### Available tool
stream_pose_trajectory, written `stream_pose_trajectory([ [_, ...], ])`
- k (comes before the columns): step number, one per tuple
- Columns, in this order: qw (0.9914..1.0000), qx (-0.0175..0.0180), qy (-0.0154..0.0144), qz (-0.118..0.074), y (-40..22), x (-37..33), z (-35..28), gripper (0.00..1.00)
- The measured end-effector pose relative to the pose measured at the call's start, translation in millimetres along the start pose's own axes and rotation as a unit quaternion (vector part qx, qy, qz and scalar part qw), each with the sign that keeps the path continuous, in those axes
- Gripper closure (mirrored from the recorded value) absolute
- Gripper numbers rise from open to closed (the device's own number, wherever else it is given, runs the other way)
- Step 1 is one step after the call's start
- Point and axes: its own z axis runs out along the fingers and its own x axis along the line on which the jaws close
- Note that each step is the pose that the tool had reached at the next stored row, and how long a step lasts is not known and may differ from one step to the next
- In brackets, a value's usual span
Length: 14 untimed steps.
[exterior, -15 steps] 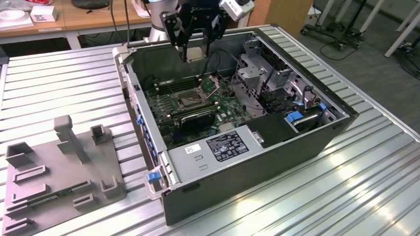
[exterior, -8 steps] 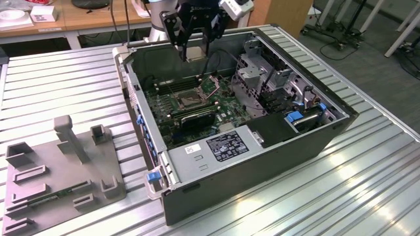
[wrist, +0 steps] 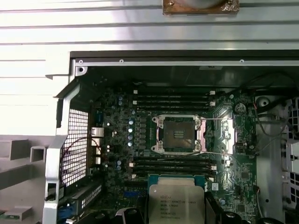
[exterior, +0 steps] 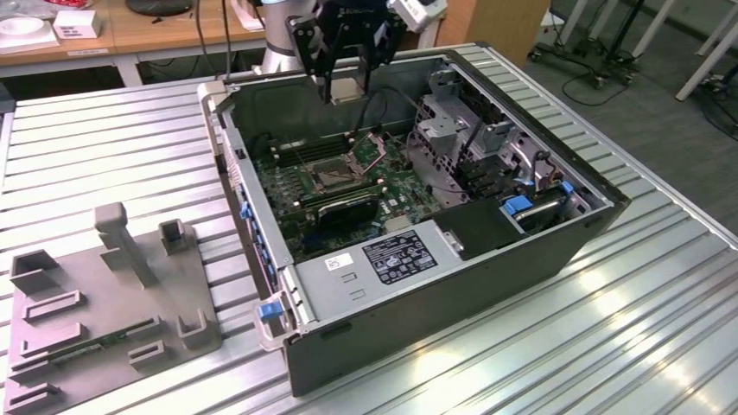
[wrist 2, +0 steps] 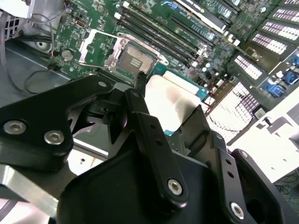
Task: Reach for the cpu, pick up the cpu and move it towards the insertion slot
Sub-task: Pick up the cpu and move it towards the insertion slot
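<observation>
My gripper (exterior: 346, 85) hangs over the back of the open computer case, shut on the cpu (exterior: 345, 89), a flat square chip with a silvery top, held by two opposite edges. In both wrist views the cpu (wrist 2: 169, 99) (wrist: 176, 201) sits between the black fingers (wrist 2: 148, 128). The insertion slot (exterior: 327, 179) is a dark square socket in a silvery bracket on the green board, below the gripper and toward the case's front. Both wrist views show the insertion slot (wrist 2: 134, 60) (wrist: 179, 134) bare, with its bracket lid swung open beside it.
Black memory slots (wrist: 173, 99) flank the socket on both sides. A drive cage (exterior: 461, 138) and a power supply (exterior: 381, 259) stand inside the case. On the exterior view's left, a grey plastic tray (exterior: 104, 294) on the slatted metal table holds a green circuit strip (exterior: 106, 341).
</observation>
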Motion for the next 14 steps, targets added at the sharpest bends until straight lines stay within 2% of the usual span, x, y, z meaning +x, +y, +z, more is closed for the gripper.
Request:
stream_pose_trajectory([
  [10,1.0,0.0,0.0,0.0,28.2,-1.1,3.8,0.45],
  [14,1.0,-0.0002,0.0,0.0,36.2,-10.0,5.4,0.45],
])
